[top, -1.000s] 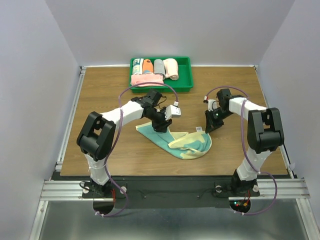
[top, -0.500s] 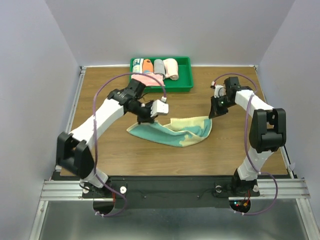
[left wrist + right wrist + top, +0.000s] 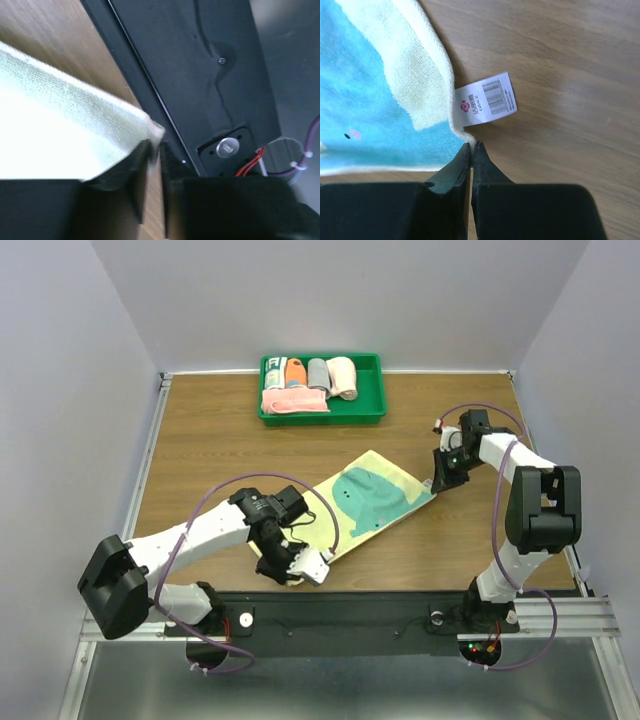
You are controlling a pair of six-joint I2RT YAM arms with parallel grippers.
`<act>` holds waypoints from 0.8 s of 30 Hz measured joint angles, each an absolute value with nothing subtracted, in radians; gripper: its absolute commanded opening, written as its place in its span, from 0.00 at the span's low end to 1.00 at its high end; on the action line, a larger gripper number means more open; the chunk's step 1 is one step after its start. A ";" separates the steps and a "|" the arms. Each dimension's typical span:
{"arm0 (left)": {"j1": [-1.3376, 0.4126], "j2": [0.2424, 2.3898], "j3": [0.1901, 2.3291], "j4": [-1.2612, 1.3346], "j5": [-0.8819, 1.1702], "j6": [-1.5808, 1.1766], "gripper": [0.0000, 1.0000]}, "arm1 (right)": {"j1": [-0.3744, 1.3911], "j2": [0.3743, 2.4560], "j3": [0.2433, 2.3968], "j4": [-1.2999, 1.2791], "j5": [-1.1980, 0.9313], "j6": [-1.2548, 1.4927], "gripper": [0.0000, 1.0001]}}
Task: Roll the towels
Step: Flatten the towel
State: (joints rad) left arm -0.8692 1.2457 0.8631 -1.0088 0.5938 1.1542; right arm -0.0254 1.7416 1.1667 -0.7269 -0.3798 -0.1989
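The teal towel (image 3: 372, 498) with pale yellow edges lies spread flat on the wood. It runs diagonally from the near table edge up to the right. My left gripper (image 3: 300, 568) is at its near-left corner, by the table's front edge. In the left wrist view the jaws (image 3: 154, 145) stand slightly apart, with the pale towel (image 3: 60, 135) corner between the tips. My right gripper (image 3: 438, 483) is shut on the far-right corner. In the right wrist view it (image 3: 471, 145) pinches the towel (image 3: 370, 100) hem just below a white barcode label (image 3: 487, 100).
A green tray (image 3: 372, 412) stands at the back centre. It holds a peach rolled towel (image 3: 342, 377), a grey roll (image 3: 317, 373), a pink cloth (image 3: 293, 401) and other rolls. The black frame rail (image 3: 200, 75) runs just past the table's front edge.
The towel has gone from a bunched heap to a flat diagonal sheet. My left arm swept from mid-table to the front edge, drawing its corner along. My right gripper stayed at the right corner.
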 measured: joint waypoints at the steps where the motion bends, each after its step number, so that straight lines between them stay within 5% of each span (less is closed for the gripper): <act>1: -0.881 1.246 0.863 -1.003 0.588 1.150 0.43 | -0.025 1.741 1.156 -0.728 -0.377 -0.204 0.01; 7: -0.886 1.246 0.871 -0.971 0.537 1.097 0.51 | -0.025 1.681 1.087 -0.749 -0.363 -0.275 0.01; 9: -0.853 1.244 0.885 -0.957 0.532 1.076 0.52 | -0.025 1.643 1.058 -0.773 -0.362 -0.313 0.07; 15: -0.559 1.279 0.965 -0.839 0.493 0.978 0.25 | -0.025 1.615 1.046 -0.929 -0.396 -0.440 0.45; 24: -0.486 1.578 0.973 -0.686 0.407 0.871 0.13 | -0.025 1.619 1.170 -1.097 -0.393 -0.558 0.53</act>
State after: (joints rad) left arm -0.4862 1.5776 0.9730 -0.6857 0.4068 0.8715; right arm -0.0250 1.6188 1.1698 -1.0966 -0.3927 -0.5583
